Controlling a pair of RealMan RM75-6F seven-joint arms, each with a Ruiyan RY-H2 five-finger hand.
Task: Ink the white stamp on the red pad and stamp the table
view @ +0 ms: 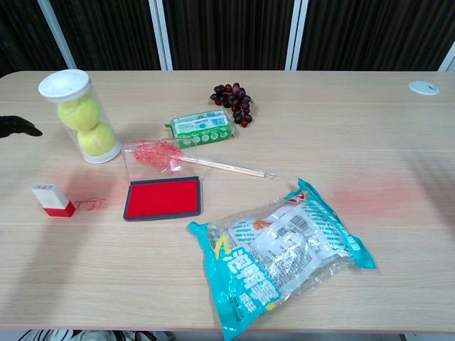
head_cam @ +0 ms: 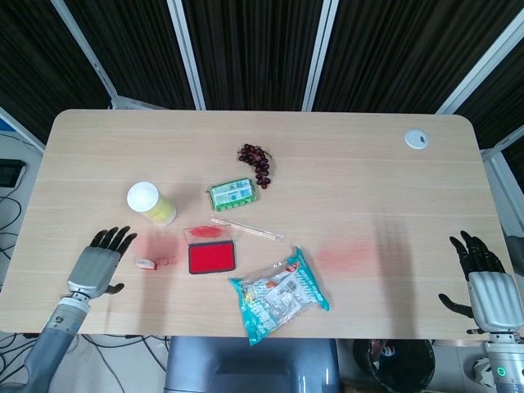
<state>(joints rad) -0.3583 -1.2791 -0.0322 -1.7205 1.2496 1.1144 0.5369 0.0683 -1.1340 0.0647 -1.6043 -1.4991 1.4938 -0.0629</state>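
White stamp [view: 52,199] lies left of the open red pad [view: 163,198].

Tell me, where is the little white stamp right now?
The white stamp stands on the table's left side in the chest view, just left of the red ink pad and in front of the tennis ball tube.
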